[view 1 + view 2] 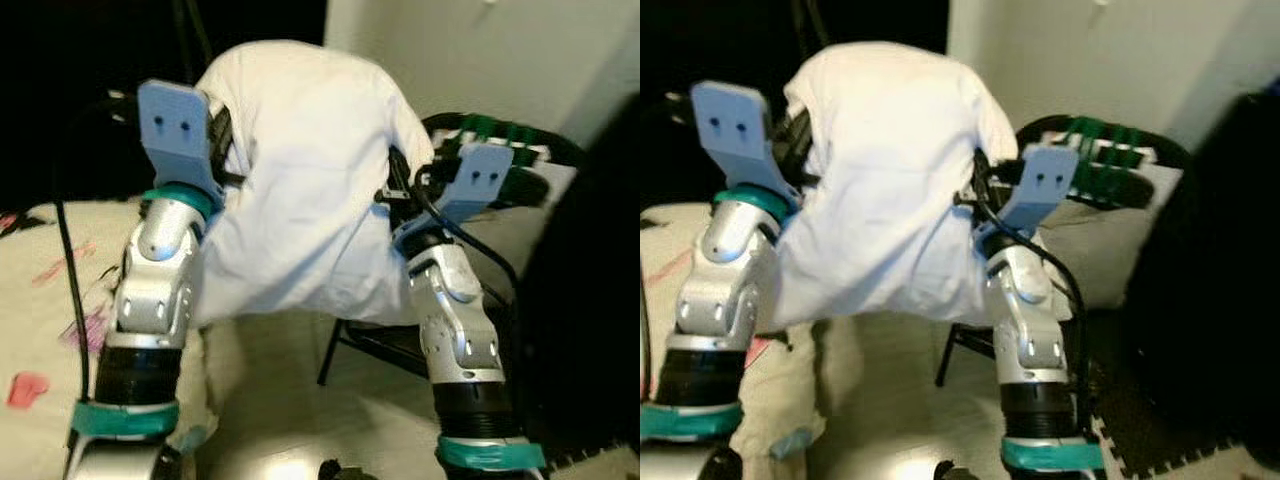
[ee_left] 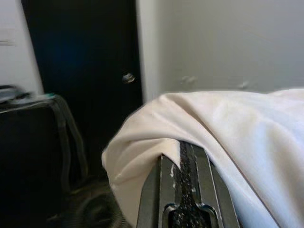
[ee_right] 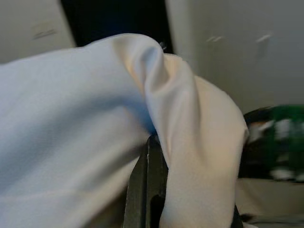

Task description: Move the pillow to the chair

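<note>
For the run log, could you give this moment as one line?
pillow: lifted | left gripper, right gripper: pinching its sides | chair: ahead-right

White pillow [image 1: 300, 190], black chair [image 1: 500, 165] with green-striped back, cream bedsheet [image 1: 50, 320].

I am in a home, in what looks like a bedroom. A bed [image 1: 40, 300] with a cream, pink-patterned cover lies beside me. Just past the bed stands a black folding chair [image 1: 500, 160] with green webbing and a cushion, against a plain pale wall [image 1: 520, 60]. Left of the chair is a dark doorway [image 1: 80, 60].
</note>
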Robot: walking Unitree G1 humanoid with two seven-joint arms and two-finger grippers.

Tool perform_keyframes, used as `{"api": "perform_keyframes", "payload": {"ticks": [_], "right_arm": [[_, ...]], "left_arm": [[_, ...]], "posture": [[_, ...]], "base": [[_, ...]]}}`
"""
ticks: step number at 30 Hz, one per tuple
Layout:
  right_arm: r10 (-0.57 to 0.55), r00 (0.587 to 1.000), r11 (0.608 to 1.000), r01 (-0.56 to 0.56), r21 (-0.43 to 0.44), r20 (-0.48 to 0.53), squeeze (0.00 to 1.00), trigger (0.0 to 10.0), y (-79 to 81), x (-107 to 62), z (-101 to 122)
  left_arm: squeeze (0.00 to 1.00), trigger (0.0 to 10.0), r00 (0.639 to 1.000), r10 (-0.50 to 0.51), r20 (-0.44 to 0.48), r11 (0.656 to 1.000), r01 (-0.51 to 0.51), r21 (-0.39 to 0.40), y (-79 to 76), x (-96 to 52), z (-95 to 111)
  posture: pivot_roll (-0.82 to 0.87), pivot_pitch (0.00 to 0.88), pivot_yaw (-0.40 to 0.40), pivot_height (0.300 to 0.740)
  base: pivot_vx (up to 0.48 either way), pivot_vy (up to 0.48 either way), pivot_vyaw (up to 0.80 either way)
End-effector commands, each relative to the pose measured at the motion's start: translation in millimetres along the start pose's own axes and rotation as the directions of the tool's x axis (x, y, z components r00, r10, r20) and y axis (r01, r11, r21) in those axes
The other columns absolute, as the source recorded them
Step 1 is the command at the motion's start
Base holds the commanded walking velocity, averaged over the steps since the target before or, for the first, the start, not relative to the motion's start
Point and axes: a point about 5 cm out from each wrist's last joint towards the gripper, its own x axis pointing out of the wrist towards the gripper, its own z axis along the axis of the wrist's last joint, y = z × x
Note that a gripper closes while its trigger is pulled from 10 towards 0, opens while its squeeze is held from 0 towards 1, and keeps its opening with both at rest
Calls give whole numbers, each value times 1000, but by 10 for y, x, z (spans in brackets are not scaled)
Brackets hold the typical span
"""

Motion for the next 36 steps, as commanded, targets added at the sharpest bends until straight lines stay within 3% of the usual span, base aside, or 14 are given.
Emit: {"api": "perform_keyframes", "payload": {"ticks": [1, 7, 13, 23, 36], "right_arm": [[104, 991, 995, -104, -5, 89, 0, 10000, 243, 49, 203], [117, 989, 993, -116, -14, 92, 0, 10000, 251, 49, 233], [134, 987, 991, -132, -29, 92, 0, 10000, 272, 50, 243], [154, 983, 987, -149, -51, 96, 0, 10000, 312, 74, 269], [170, 980, 984, -163, -66, 107, 0, 10000, 329, 87, 303]], "left_arm": [[0, 10000, 995, -50, 91, 998, 52, -17, -142, -1, 181], [0, 10000, 991, -50, 126, 998, 55, -34, -131, -5, 251], [0, 10000, 983, -5, 182, 994, 25, -104, -55, 5, 349], [0, 10000, 973, -107, 207, 984, 133, -120, -102, -29, 389], [0, 10000, 967, -94, 238, 976, 137, -168, -87, -39, 444]], "posture": [[67, 9, 36, 740], [64, 11, 29, 740], [63, 12, 20, 740], [60, 0, 16, 740], [55, 0, -1, 740]], "base": [[0, 0, -800], [0, 0, -800], [0, 0, -800], [0, 0, -800], [0, 0, -800]]}}
